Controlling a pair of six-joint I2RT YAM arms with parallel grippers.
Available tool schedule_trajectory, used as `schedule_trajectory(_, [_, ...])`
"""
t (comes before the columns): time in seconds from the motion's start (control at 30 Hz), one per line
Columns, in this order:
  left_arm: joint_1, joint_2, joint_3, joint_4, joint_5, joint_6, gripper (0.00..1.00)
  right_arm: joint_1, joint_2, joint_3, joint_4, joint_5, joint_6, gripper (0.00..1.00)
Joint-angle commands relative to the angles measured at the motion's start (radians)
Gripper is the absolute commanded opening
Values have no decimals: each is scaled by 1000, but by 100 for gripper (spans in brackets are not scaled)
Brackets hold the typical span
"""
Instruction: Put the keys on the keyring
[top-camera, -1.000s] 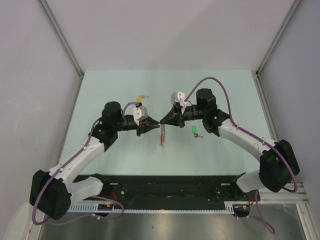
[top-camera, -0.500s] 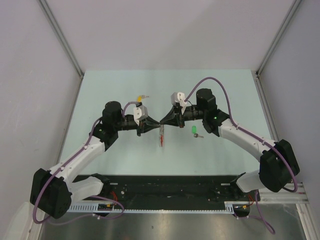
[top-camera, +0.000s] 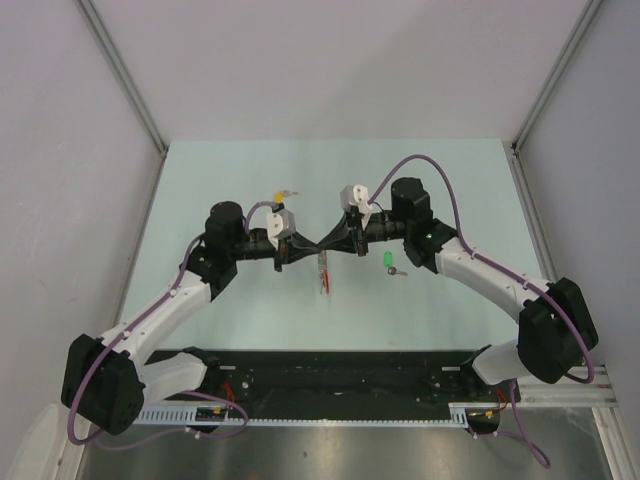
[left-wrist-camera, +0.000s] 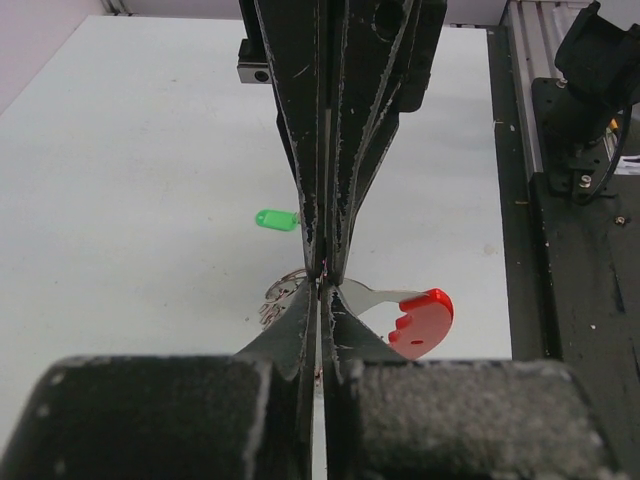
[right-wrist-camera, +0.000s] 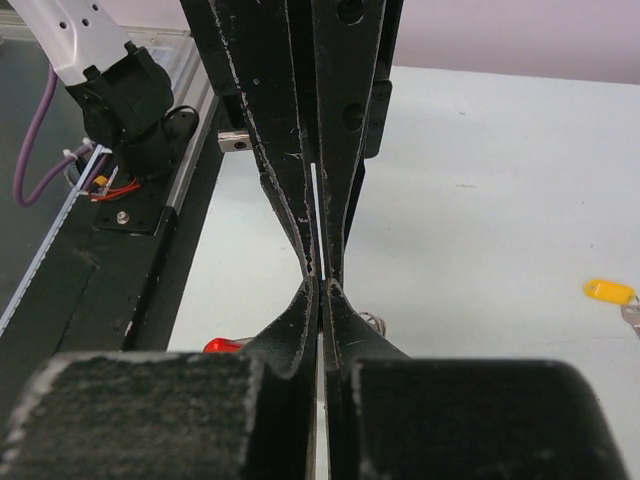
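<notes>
one green key (top-camera: 388, 259), one yellow key (top-camera: 279, 196), one keyring (top-camera: 324, 274)

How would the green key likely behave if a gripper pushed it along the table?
The green key lies flat on the table, so it would probably slide or spin, not roll. It looks tiny beside the right gripper, so it is likely light and easily flicked away.

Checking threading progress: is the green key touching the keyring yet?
Apart. The top view shows a strip of bare table between the green key and the keyring.
</notes>
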Motion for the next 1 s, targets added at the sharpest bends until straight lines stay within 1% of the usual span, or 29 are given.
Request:
schedule_trajectory(0.0, [4,-17,31,9,22,17,0,0,-6,2,67,-6,32,2])
schedule_trajectory(0.03, [4,-18,31,6,19,23,1,-5,-11,4,67,-11,47,16])
schedule_trajectory(0.07, [4,-25,29,1,17,26,0,-17,-15,4,69,-15,62,25])
schedule_trajectory(0.1, [4,-28,29,-4,19,33,0,-24,-21,4,79,-16,78,30])
schedule_trajectory(0.13, [4,-32,29,-7,17,34,0,-34,-26,4,86,-11,120,39])
schedule_trajectory(0.2, [4,-35,31,-19,19,39,0,-55,-50,2,109,29,169,48])
schedule_trajectory(0.23, [4,-34,31,-22,19,39,0,-66,-61,4,110,50,223,56])
schedule_trajectory(0.3, [4,-35,32,-34,17,39,0,-92,-95,4,107,117,266,64])
schedule_trajectory(0.33, [4,-38,34,-40,16,40,0,-100,-106,2,98,144,277,71])
schedule_trajectory(0.37, [4,-40,35,-56,10,46,0,-118,-115,4,78,171,318,74])
schedule_trajectory(0.43, [4,-49,35,-73,-21,59,0,-138,-139,4,54,230,352,74])
schedule_trajectory(0.47, [4,-51,40,-83,-32,66,0,-150,-141,2,26,248,401,75])
schedule_trajectory(0.53, [4,-57,44,-109,-62,82,0,-187,-141,1,-6,268,452,76])
schedule_trajectory(0.57, [4,-57,47,-114,-73,80,0,-196,-141,-2,-26,276,514,78])
schedule_trajectory(0.63, [4,-58,49,-123,-122,76,0,-231,-135,-15,-60,285,562,81])
schedule_trajectory(0.67, [4,-58,53,-126,-134,74,0,-242,-136,-22,-83,276,572,82])
schedule_trajectory(0.7, [4,-54,58,-132,-144,74,0,-251,-141,-36,-89,276,563,86])
schedule_trajectory(0.73, [4,-52,61,-136,-157,76,0,-253,-170,-77,-92,302,558,88])
schedule_trajectory(0.77, [4,-51,70,-163,-162,77,0,-252,-191,-96,-104,361,544,91])
schedule_trajectory(0.8, [4,-51,73,-172,-167,85,0,-255,-208,-114,-120,392,514,99])
schedule_trajectory(0.87, [4,-58,80,-191,-187,92,0,-262,-247,-146,-179,454,487,100])
schedule_trajectory(0.97, [4,-72,81,-209,-210,105,0,-302,-278,-208,-190,480,521,100])
